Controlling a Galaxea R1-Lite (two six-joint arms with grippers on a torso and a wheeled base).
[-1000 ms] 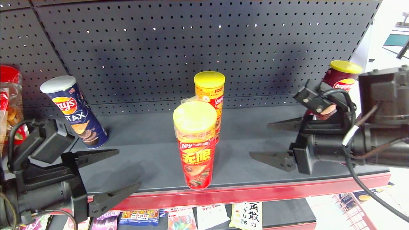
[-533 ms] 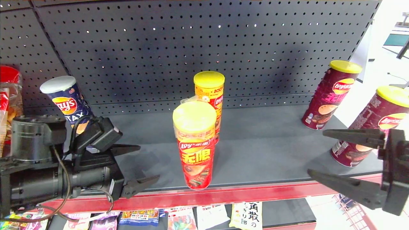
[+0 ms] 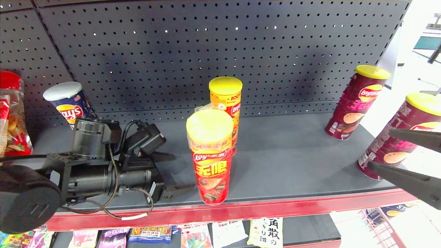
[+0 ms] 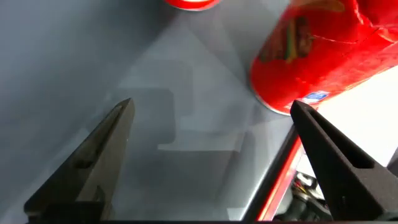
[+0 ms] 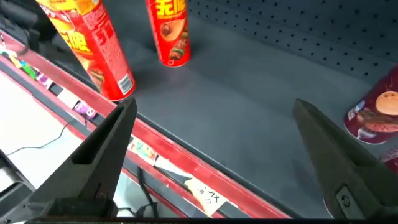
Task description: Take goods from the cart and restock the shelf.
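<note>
On the grey shelf deck (image 3: pixel 282 162), a red chip canister (image 3: pixel 210 158) with a yellow lid is stood upright at the red front lip. It is taken here as the centre of the dial in the head view. A second red canister (image 3: pixel 227 100) is placed close behind it at 12 o'clock, though contact cannot be judged. A blue canister (image 3: pixel 69 103) with a white lid is seen at 10 o'clock against the pegboard back (image 3: pixel 206 44), partly hidden by the left arm. At 2 o'clock a maroon canister (image 3: pixel 356 103) with a yellow lid is set near the back. A second maroon canister (image 3: pixel 396 141) is set at 3 o'clock by the shelf's right end, near the front lip.

The left gripper (image 3: pixel 181 172) is held low over the deck at 9 o'clock, just beside the front red canister. Its fingers are spread wide, and only bare deck is seen between them in the left wrist view. The right gripper (image 3: pixel 380 148) is found at 3 o'clock, its fingers likewise parted with nothing held. In the head view they are seen in front of the second maroon canister, and whether it is touched cannot be told.

Snack bags (image 3: pixel 10 117) are stacked at the far 9 o'clock edge, and packets (image 3: pixel 193 236) are laid on the lower shelf at 6 o'clock.
</note>
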